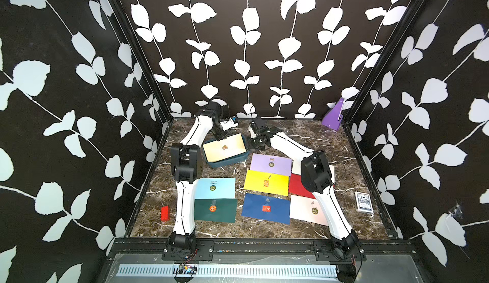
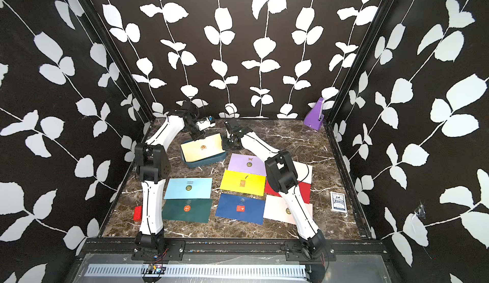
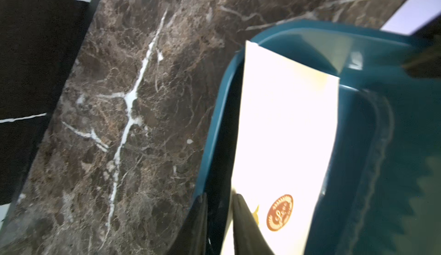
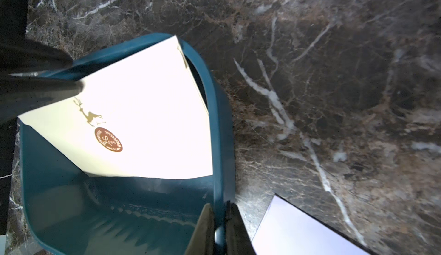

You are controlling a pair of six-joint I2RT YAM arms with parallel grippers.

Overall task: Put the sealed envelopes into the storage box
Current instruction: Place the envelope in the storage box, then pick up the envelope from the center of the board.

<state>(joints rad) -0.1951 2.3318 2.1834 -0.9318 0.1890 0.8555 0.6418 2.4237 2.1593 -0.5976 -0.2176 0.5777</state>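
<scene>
Worktop (image 1: pixel 312 136) read as a clock face, 12 at the back wall. A red block (image 1: pixel 165 213) lies at 8, by the left edge. Just right of the left arm (image 1: pixel 185 202), the light blue envelope (image 1: pixel 215 187) lies flat, with the dark green envelope (image 1: pixel 215 210) touching it at its 6.

The box (image 1: pixel 227 163) sits at 11. The cream envelope (image 1: pixel 225 146) is inside it, tilted. Its lower edge is down in the box and its upper edge leans at the far wall, with 1 corner above the rim. The left end effector (image 3: pixel 219 196) is at that upper edge. Its jaws are parted with a gap showing, and the paper rests against 1 finger. The right end effector (image 4: pixel 219 205) is clamped on the box's rim at the box's 3, 1 finger inside the wall and 1 outside.

Right of centre, 3 envelopes lie flat and close together in a column from 12 to 6: the lilac envelope (image 1: pixel 270 164), the yellow envelope (image 1: pixel 266 182) and the navy envelope (image 1: pixel 266 209). At 3 a second column holds the white envelope (image 1: pixel 295 167), the red envelope (image 1: pixel 297 186) and the pale pink envelope (image 1: pixel 301 206). Each of these 3 is partly hidden by the right arm (image 1: pixel 316 174).

A card deck (image 1: pixel 363 202) lies at 4 near the right edge. A purple object (image 1: pixel 333 116) stands in the corner at 1.
</scene>
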